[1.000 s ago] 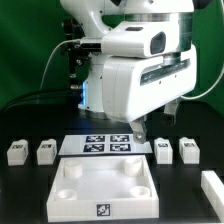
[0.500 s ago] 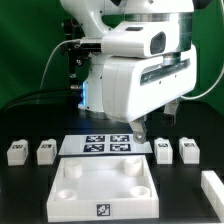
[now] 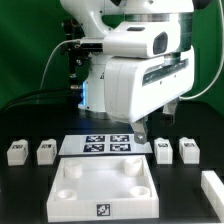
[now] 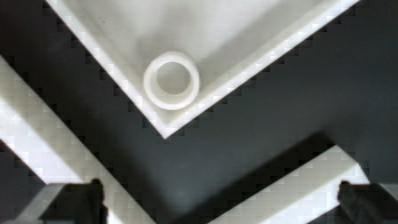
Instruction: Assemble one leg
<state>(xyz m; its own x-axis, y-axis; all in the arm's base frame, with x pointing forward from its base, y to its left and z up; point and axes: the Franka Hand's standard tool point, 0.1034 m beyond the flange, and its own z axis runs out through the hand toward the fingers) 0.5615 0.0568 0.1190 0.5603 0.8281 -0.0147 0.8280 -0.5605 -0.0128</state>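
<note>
1. We are seeing four legs standing on the dark surface, none of them gripped; two legs are sitting to the exterior view's left of the marker board; two more legs are sitting to its right.
2. The white tabletop is lying just beside the marker board, nearer the camera; one round corner socket is showing in the wrist view.
3. The end effector is hanging above that corner, fingers spread wide, pinching nothing.

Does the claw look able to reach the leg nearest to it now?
Probably yes: the claw hangs open some way from that leg, which stands uncovered, with nothing between them.
</note>
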